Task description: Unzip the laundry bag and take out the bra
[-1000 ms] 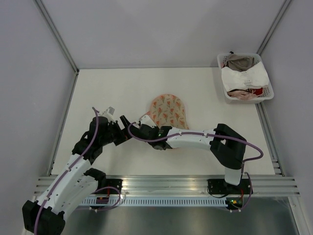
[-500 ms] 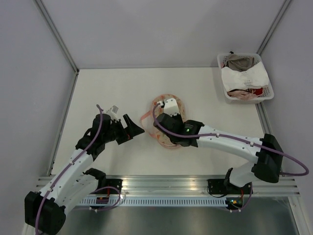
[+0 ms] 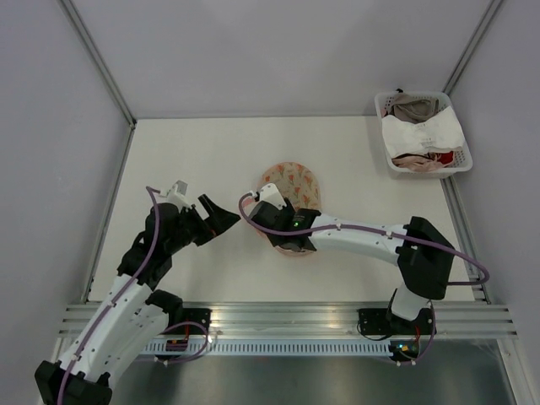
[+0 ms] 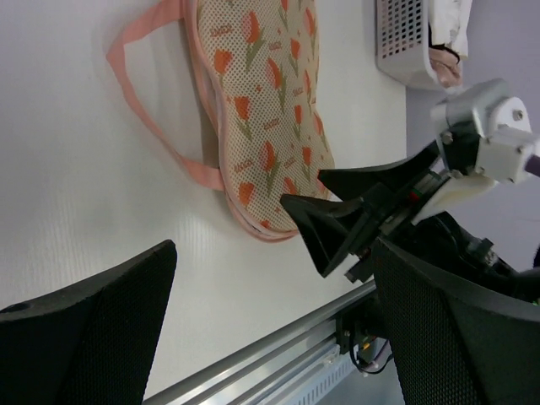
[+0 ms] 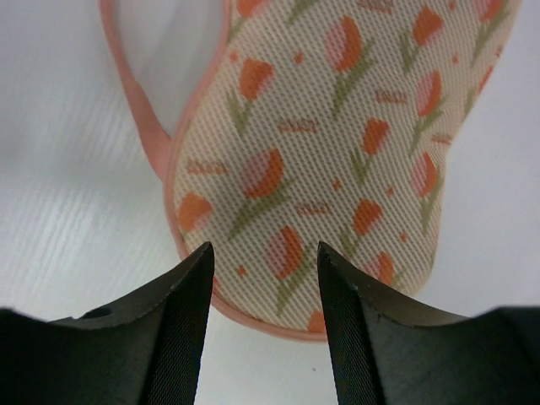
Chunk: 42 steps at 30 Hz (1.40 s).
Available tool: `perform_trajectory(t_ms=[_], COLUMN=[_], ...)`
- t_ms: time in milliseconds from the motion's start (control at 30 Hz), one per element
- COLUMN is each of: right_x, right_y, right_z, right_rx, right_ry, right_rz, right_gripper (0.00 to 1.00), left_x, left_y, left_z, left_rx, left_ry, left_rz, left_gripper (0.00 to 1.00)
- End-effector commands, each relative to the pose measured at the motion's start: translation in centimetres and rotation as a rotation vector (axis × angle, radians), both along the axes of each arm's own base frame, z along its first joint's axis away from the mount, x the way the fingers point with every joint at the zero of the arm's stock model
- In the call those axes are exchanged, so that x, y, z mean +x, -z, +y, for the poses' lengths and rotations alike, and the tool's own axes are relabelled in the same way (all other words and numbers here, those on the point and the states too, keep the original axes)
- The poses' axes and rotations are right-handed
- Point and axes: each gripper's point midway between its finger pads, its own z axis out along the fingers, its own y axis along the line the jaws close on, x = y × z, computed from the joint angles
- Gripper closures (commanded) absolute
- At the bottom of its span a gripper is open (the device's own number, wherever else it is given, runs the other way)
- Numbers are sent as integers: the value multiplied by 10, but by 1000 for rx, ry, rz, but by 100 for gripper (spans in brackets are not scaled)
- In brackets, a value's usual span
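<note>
Laundry bag [image 5: 337, 143]: looks soft, light, floppy, best pinched at pink zip edging [image 5: 172, 211]; right end effector [image 5: 263, 253] parted over it, left end effector [image 4: 274, 249] parted nearby.

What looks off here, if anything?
Nothing is damaged or spilled. The one untidy spot is the basket at the far right: it is stuffed with garments, and the white garment overlaps its rim. The laundry bag lies flat mid-table and looks zipped shut.

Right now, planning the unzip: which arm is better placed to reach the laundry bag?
Right. The right end effector hangs open over the laundry bag; the left end effector sits off to the side.
</note>
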Motion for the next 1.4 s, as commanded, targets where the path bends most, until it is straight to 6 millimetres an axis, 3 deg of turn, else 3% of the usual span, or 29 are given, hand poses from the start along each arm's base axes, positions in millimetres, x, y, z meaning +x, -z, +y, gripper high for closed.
perform_trajectory(t_ms=[0,33,67,133,200,267,300,333,367,467,533,733,767,867,900,967,1000,1067,1100,1167,1300,1367], right_x=[21,26,31,38,43,48,50,52,59,66,71,72,72,70,69,68,68,69,69,72,87,97], right_y=[-25,-13,-18,-3,-1,19,14,25,20,32,39,55,53,39,22,11,-14,-31,-54,-76,-86,-80], right_z=[40,42,48,52,62,68,69,68,63,54,49,35,33,32,34,28,25,7,-1,-27,-86,-125], right_rx=[89,53,59,16,21,-11,-4,-28,-55,-115,-148,-138,-128,-70,-20,34,92,107,142,137,35,-59], right_ry=[-15,-2,18,38,58,79,93,105,145,207,233,253,255,240,236,238,248,277,290,339,470,564], right_rz=[-51,-49,-60,-58,-59,-43,-57,-55,-96,-118,-138,-105,-108,-117,-129,-131,-156,-183,-210,-249,-274,-267], right_gripper=[42,42,42,42,42,42,42,42,43,44,49,92,100,100,100,100,100,100,99,100,99,99], left_x=[2,0,-1,-4,-6,-8,-9,-9,-10,-12,-13,-17,-17,-18,-18,-17,-17,-15,-13,-8,1,2], left_y=[-16,-14,-17,-14,-14,-15,-15,-15,-15,-17,-19,-24,-24,-30,-31,-31,-30,-28,-28,-26,-14,-13], left_z=[12,13,14,15,15,15,16,15,15,15,16,22,23,27,27,26,25,21,19,6,-21,-35], left_rx=[-34,-37,-52,-61,-67,-68,-67,-67,-65,-68,-67,-64,-64,-71,-72,-69,-65,-55,-56,-66,-82,-107], left_ry=[-103,-111,-118,-121,-119,-119,-118,-115,-111,-106,-106,-127,-135,-152,-152,-149,-145,-123,-112,-42,100,177], left_rz=[-24,-20,-28,-22,-22,-23,-24,-22,-24,-30,-37,-56,-60,-80,-81,-76,-71,-64,-69,-72,-21,-15], left_gripper=[1,0,0,0,0,0,0,0,0,0,0,0,0,0,0,0,0,0,0,0,0,0])
